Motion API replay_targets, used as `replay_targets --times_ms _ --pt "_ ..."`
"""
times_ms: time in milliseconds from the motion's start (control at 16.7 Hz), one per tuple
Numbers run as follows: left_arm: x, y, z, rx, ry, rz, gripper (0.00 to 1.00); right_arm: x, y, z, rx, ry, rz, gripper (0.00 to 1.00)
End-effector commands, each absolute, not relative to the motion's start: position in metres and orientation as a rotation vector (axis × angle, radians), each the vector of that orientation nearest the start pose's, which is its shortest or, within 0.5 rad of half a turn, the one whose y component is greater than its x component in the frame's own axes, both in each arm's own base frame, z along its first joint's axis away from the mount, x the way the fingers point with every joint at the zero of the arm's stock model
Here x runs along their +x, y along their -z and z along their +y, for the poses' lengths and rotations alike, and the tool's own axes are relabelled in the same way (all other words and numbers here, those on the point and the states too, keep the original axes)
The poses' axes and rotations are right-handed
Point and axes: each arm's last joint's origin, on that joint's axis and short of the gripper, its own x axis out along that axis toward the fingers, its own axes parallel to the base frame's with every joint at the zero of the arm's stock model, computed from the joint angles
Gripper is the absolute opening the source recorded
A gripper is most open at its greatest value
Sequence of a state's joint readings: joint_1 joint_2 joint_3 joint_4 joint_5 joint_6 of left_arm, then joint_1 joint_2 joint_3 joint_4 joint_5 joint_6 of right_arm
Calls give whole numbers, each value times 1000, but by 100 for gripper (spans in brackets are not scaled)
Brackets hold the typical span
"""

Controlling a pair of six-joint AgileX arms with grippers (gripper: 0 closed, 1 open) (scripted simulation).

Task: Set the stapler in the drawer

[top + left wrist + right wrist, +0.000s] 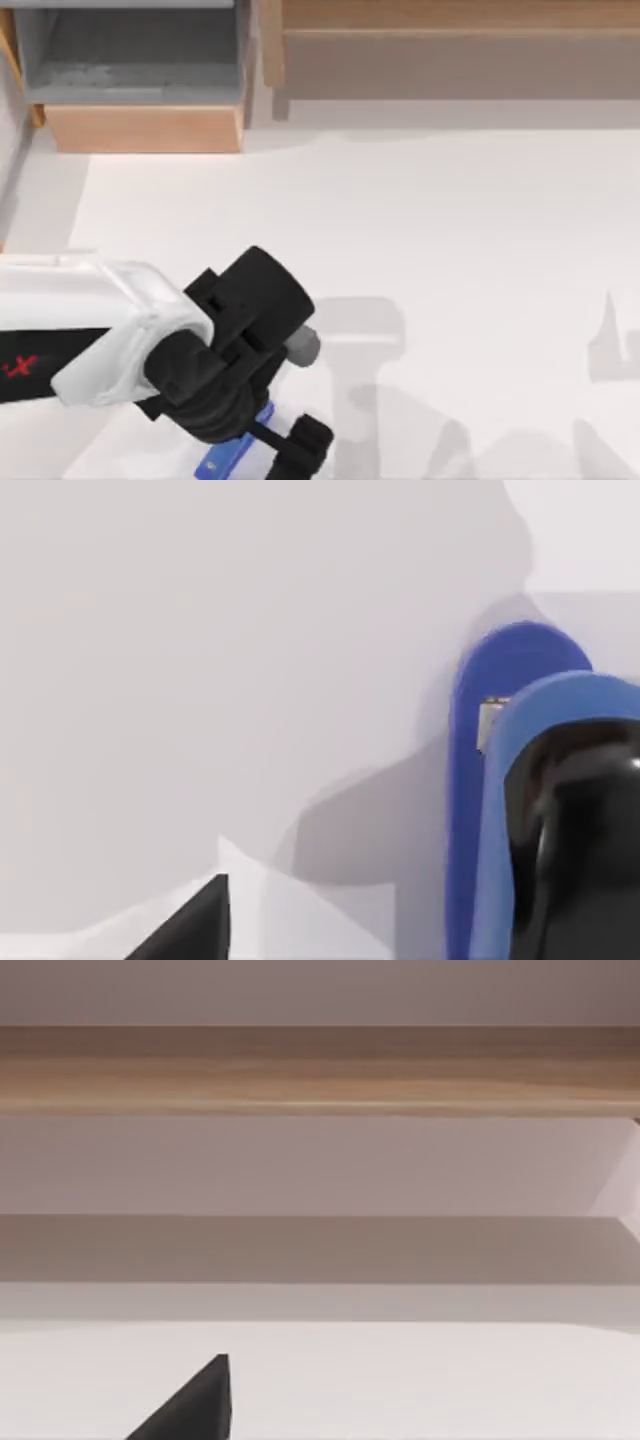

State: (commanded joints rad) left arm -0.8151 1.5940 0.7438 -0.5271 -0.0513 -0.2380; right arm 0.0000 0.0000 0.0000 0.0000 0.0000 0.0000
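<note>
You are looking down on a pale table (450,250) with a long wooden shelf (460,50) along its far edge on the right and, to the left of that shelf, the drawer (140,85), standing open with its grey floor and walls bare and its light tan front panel facing the table. Your left arm comes in from the left edge of the top view, its white forearm ending in a black wrist, and the left gripper (262,440) sits low at the near edge of the table, well apart from the drawer. The stapler (235,450) lies directly beneath that gripper, a blue strip showing between the black wrist and one black finger (300,442). In the left wrist view the stapler (490,780) fills the side of the frame, its rounded blue end (520,655) resting on the white surface and a tiny label (490,720) near that tip. The fingers stand on either side of the stapler, but you cannot tell from these views whether they press on it or stand clear. The right wrist view faces the wooden shelf (320,1070) across bare table.
</note>
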Motion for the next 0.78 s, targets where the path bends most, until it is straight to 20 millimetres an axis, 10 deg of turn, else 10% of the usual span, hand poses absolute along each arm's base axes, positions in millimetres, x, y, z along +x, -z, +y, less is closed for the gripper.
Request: replay_targets --times_ms 420,780 --pt "179 -110 -186 391 473 1330 100 106 -160 -1 0 0 0 100" --pt "179 -110 -186 391 473 1330 55 106 -160 -1 0 0 0 100"
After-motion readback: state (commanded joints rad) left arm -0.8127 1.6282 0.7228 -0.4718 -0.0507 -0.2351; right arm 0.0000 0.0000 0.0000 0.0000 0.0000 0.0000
